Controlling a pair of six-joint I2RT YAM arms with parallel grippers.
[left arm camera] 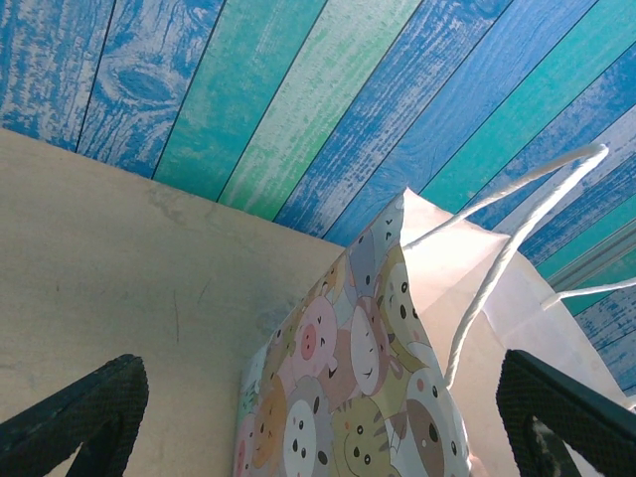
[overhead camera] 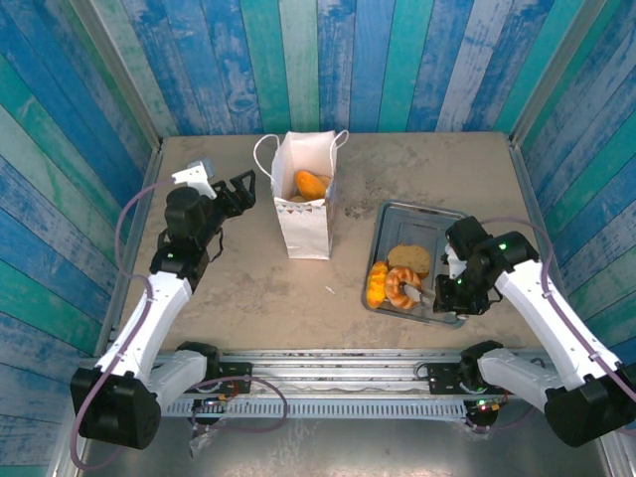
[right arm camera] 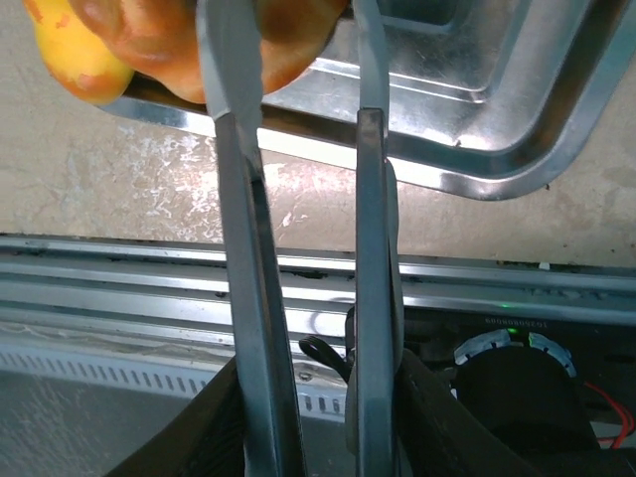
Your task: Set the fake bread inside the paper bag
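Since the right gripper (right arm camera: 316,397) is clamped on the handle end of the metal tongs (right arm camera: 243,248), and the two blades reach up over an orange pastry (right arm camera: 149,40) at the upper left of the wrist view, we judge the step in hand to be pinching that piece of fake bread off the grey tray (right arm camera: 477,109). To do it well we would squeeze until both blades bite the pastry's flanks rather than its top. We would then lift straight up clear of the tray rim, and only after that swing across to the paper bag (overhead camera: 304,214). The bag stands upright in the middle of the overhead frame with a golden bun (overhead camera: 312,184) showing in its mouth. More fake bread lies on the tray, right of centre: a brown slice (overhead camera: 408,259) and a yellow-orange piece (overhead camera: 377,284) just beside the one under the tongs. The left gripper (overhead camera: 245,187) hangs wide open just beside the bag's left side, holding nothing; we would use it to steady the bag's mouth. We cannot tell whether it touches the paper or the cord handle. The tong tips are cut off by the top edge of the wrist view, so how firmly they grip is unclear, and the bag's depths are hidden.
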